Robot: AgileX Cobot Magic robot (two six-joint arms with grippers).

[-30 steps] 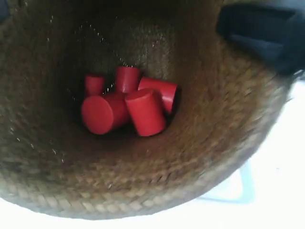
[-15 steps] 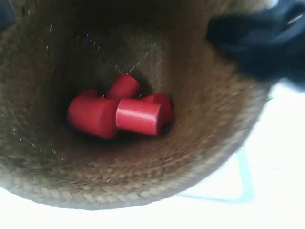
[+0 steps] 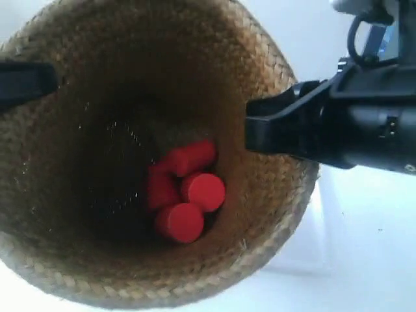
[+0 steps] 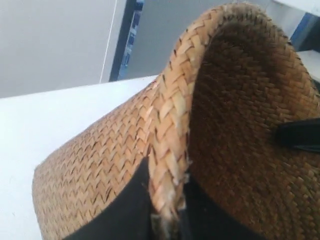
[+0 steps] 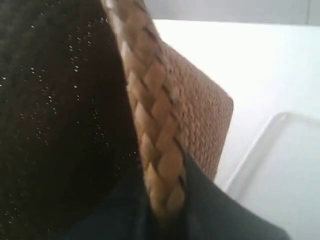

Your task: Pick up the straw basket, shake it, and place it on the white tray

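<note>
Brown round woven-straw basket [image 3: 65, 260], probably light but flexible, hangs tilted over the white bench [image 3: 377, 273] near the glossy white square tray [image 5: 285, 170], red cylinders [image 3: 185, 192] loose inside. Left end effector [image 4: 167, 220] and right end effector [image 5: 165, 210] clamp its stiffer braided rim [image 4: 170, 125], opposite sides: soundest hold.

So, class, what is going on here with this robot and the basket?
Both arms hold the straw basket by its braided rim. The left gripper and the right gripper each clamp over the rim, on opposite sides. Several red cylinders lie heaped at its bottom. The white tray shows beside and below the basket, which appears held up, not yet set on it.
</note>
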